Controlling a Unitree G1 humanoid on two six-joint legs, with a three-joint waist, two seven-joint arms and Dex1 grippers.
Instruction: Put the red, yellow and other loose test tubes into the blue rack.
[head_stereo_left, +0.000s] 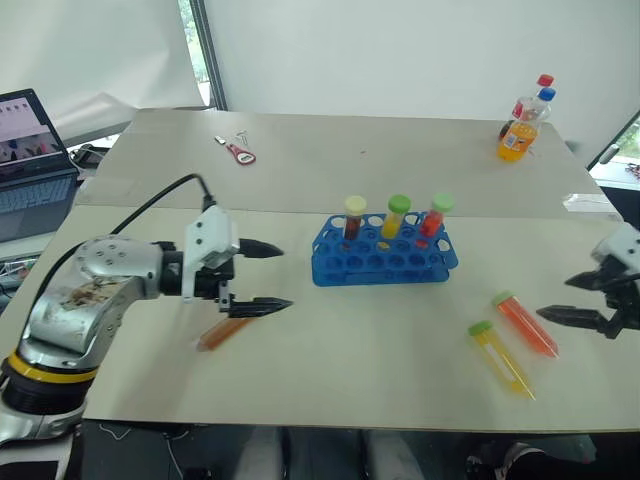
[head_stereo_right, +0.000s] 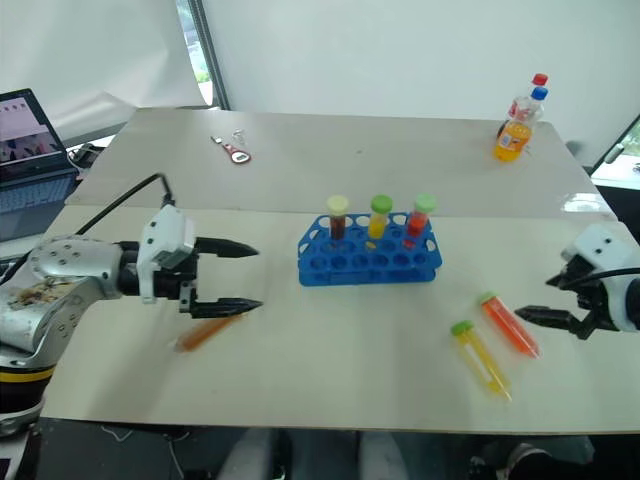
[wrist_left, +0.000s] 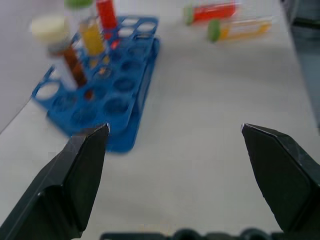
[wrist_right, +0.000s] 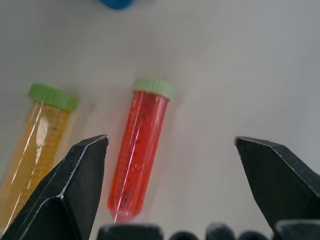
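Pale bench (head_stereo_left: 330, 330) with a blue rack (head_stereo_left: 383, 258) mid-way, three capped tubes standing in its back row: brown, yellow, red. Left end effector (head_stereo_left: 262, 278) spread wide, holding nothing, hovering over an orange tube (head_stereo_left: 222, 332) that's half hidden under its lower finger. Right end effector (wrist_right: 172, 145) also wide and empty, cut off at the frame edge in the head views. Right wrist view gives the close look: red tube (wrist_right: 139, 152) and yellow tube (wrist_right: 37, 137) lying side by side, green caps, apart from the rack. Laptop (head_stereo_left: 33, 165) far left, drink bottle (head_stereo_left: 523, 125) at the back corner
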